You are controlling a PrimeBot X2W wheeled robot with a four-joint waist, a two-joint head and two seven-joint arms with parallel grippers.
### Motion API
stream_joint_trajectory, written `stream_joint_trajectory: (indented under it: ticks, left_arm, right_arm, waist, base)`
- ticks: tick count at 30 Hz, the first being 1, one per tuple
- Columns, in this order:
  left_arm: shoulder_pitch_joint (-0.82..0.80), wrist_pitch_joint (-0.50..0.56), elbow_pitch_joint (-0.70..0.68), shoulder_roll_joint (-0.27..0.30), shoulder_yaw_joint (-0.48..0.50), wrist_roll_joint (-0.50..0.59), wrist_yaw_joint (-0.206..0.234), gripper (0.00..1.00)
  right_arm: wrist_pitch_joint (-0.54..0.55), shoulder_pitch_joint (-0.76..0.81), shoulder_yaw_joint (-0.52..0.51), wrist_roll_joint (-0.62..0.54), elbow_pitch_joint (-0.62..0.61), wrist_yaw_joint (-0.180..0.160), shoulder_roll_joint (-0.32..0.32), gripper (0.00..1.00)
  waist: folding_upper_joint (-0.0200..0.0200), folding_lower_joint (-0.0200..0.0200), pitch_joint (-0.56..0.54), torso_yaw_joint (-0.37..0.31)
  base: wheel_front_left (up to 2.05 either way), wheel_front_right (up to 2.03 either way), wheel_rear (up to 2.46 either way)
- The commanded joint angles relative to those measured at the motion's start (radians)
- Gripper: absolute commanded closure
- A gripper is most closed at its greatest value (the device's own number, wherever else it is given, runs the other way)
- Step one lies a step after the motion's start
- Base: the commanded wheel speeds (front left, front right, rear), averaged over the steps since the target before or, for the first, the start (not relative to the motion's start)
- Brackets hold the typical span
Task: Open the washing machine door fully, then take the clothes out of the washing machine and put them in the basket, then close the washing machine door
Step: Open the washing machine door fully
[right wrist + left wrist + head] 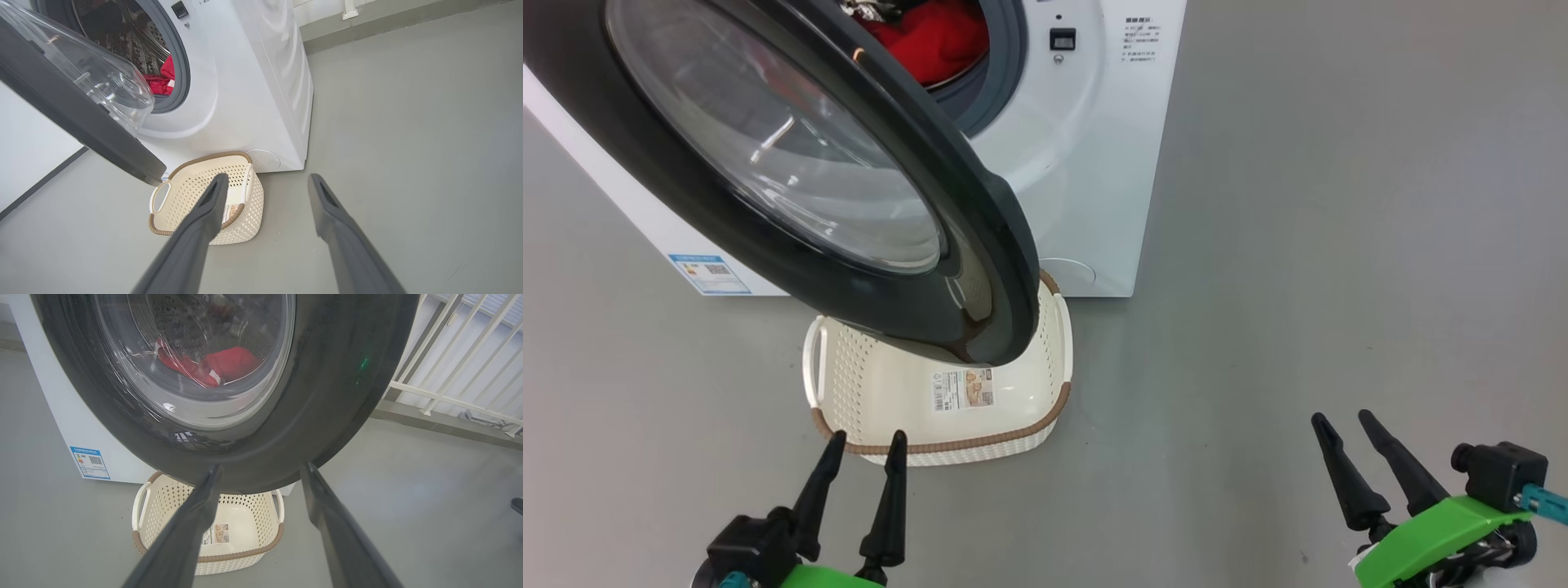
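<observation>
The washing machine [1086,163] [253,81] stands white at the top of the head view. Its door [792,180] [253,428] [73,106], black-rimmed with a bulging glass window, is swung partly open and hangs over the basket. Red clothes [935,37] [229,365] [161,79] lie inside the drum. The cream basket [882,400] [245,518] [192,192] sits on the floor below the door, with nothing in it that I can see. My left gripper [866,441] [261,469] is open just in front of the basket, empty. My right gripper [1342,420] [265,179] is open and empty over the floor at lower right.
Grey floor [1339,245] spreads to the right of the machine. A white railing [457,355] stands against the wall to the right in the left wrist view. A dark shoe tip [517,505] shows at that view's right edge. A blue sticker [709,273] marks the machine's side.
</observation>
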Motion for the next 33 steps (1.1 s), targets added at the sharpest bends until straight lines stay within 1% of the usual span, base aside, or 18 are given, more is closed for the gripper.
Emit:
stream_joint_trajectory:
  ticks: [1, 6, 13, 23, 33]
  left_arm:
    - [-0.002, -0.012, -0.017, 0.010, 0.030, 0.008, -0.004, 0.00]
    - [-0.003, -0.012, -0.014, 0.010, 0.027, 0.006, -0.006, 0.00]
    - [0.002, -0.012, -0.013, 0.010, 0.023, 0.005, -0.007, 0.00]
    - [0.004, -0.012, -0.013, 0.010, 0.024, 0.006, -0.009, 0.00]
    - [0.003, -0.012, -0.018, 0.010, 0.024, 0.006, -0.011, 0.00]
  right_arm:
    - [-0.013, 0.020, -0.007, -0.038, -0.030, 0.000, -0.009, 0.00]
    - [-0.013, 0.060, -0.096, -0.175, -0.076, 0.000, 0.035, 0.00]
    - [-0.013, 0.102, -0.171, -0.311, -0.129, 0.000, 0.083, 0.00]
    - [-0.013, 0.134, -0.238, -0.403, -0.221, 0.000, 0.125, 0.00]
    - [-0.014, 0.161, -0.291, -0.449, -0.308, 0.000, 0.154, 0.00]
  waist:
    - [0.0000, 0.0000, -0.001, 0.001]
    - [0.0000, 0.0000, -0.007, 0.003]
    - [0.0000, 0.0000, -0.015, 0.007]
    - [0.0000, 0.0000, -0.021, 0.010]
    - [0.0000, 0.0000, -0.020, 0.011]
  base:
    - [0.00, 0.00, 0.00]
    - [0.00, 0.00, 0.00]
    - [0.00, 0.00, 0.00]
    - [0.00, 0.00, 0.00]
    - [0.00, 0.00, 0.00]
